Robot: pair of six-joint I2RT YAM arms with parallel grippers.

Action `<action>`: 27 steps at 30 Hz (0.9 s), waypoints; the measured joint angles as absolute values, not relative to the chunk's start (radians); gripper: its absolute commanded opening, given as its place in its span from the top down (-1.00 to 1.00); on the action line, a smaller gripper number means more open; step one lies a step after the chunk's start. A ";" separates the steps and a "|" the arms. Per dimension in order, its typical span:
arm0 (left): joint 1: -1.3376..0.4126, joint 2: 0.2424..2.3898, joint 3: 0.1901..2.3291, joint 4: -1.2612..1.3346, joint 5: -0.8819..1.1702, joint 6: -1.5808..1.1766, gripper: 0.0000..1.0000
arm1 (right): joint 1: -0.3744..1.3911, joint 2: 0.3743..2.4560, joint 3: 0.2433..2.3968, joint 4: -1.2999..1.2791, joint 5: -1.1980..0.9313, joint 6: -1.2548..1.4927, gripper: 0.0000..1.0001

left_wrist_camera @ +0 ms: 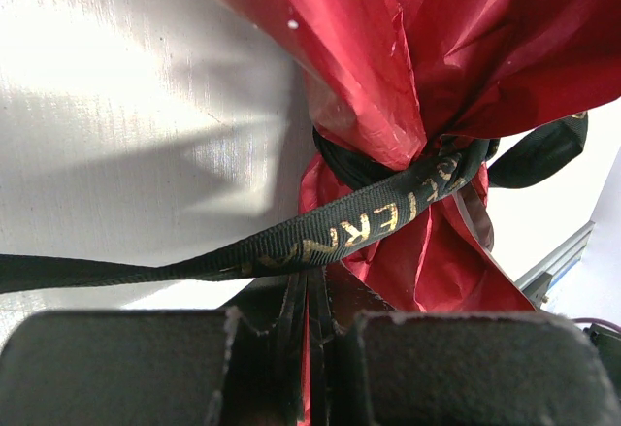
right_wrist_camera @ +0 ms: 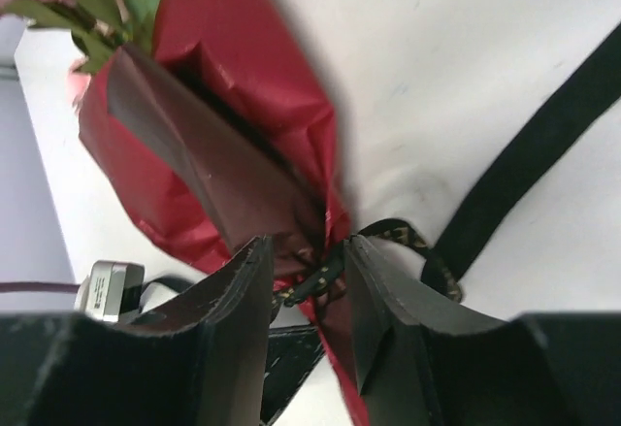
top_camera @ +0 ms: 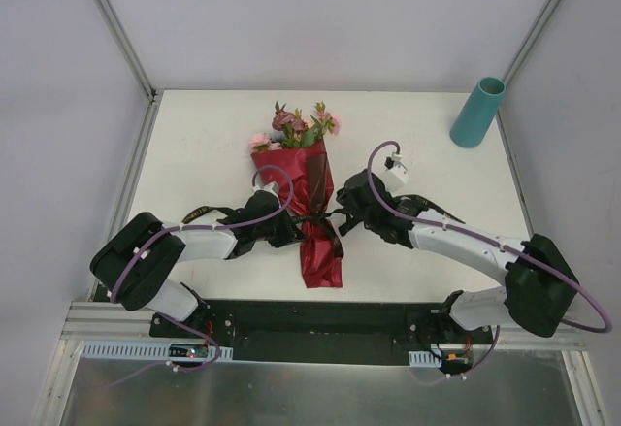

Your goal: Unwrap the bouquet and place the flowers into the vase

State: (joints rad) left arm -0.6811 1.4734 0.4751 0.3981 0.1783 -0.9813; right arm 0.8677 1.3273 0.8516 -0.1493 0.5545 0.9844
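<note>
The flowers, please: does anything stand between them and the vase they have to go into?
Only their wrap. The maroon paper wrap encloses their stems, tied at its waist by the black ribbon. The flowers lie mid-table, the vase stands at the far right corner, and nothing else on the table lies between them.

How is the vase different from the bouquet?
The vase is teal; the bouquet is dark red with colourful flowers. The vase stands at the far right corner; the bouquet lies flat mid-table. The vase's mouth is open; the bouquet is tied with black ribbon. Both sit on the table.

Left hand closed, seemingly pinching the black ribbon.
</note>
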 measured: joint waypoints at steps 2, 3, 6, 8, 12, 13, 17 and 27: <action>-0.681 1.473 0.475 0.398 0.179 -0.981 1.00 | 0.874 1.363 0.850 -0.111 0.507 1.011 0.12; -0.681 1.473 0.475 0.398 0.179 -0.981 1.00 | 0.878 1.388 0.849 -0.091 0.484 1.024 0.11; -0.681 1.473 0.475 0.398 0.179 -0.981 1.00 | 0.888 1.465 0.849 -0.056 0.433 1.053 0.10; -0.681 1.473 0.475 0.398 0.179 -0.981 1.00 | 0.889 1.505 0.849 -0.039 0.410 1.069 0.10; -0.681 1.473 0.475 0.399 0.179 -0.981 1.00 | 0.889 1.563 0.849 -0.009 0.383 1.092 0.09; -0.681 1.473 0.475 0.399 0.179 -0.981 1.00 | 0.889 1.577 0.849 0.000 0.376 1.098 0.09; -0.681 1.473 0.475 0.401 0.179 -0.981 1.00 | 0.889 1.630 0.849 0.023 0.353 1.121 0.09; -0.681 1.473 0.462 0.416 0.177 -0.982 1.00 | 0.886 1.652 0.849 0.076 0.351 1.139 1.00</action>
State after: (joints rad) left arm -0.6811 1.4731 0.4622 0.4160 0.1772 -0.9817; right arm 0.8860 1.6524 0.8490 0.0765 0.3508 1.1385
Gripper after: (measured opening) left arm 0.019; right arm 0.095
